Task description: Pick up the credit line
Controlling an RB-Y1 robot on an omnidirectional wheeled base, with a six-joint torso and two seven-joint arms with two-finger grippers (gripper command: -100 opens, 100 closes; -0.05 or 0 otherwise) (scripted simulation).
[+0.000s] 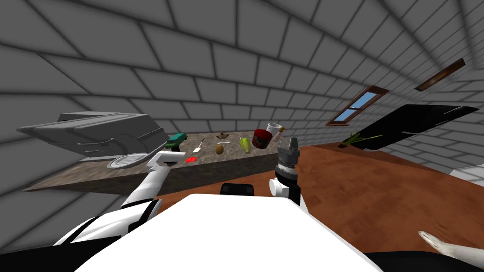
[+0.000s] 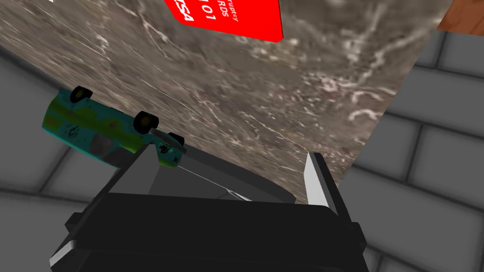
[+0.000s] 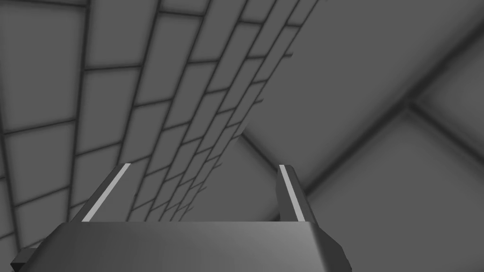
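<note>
The credit card [image 1: 190, 159] is a small red card with white print, lying flat on the mottled stone counter [image 1: 142, 174] near its front edge. In the left wrist view the red card [image 2: 227, 16] lies ahead of my left gripper [image 2: 231, 165], which is open and hovers over the counter with nothing between its fingers. My left gripper [image 1: 177, 150] sits just left of the card, in front of a green toy car [image 1: 176, 138]. The toy car [image 2: 108, 127] lies beside one finger [image 2: 147, 163]. My right gripper [image 1: 288, 141] points upward off the counter's right end, open and empty [image 3: 203, 189].
A large grey appliance [image 1: 94, 132] and a plate [image 1: 126, 160] occupy the counter's left. Farther right stand a utensil [image 1: 198, 145], a brown round item [image 1: 219, 149], a yellow-green item [image 1: 245, 144], a red canister [image 1: 262, 138] and a white cup [image 1: 274, 128]. Wooden floor [image 1: 378, 189] lies right.
</note>
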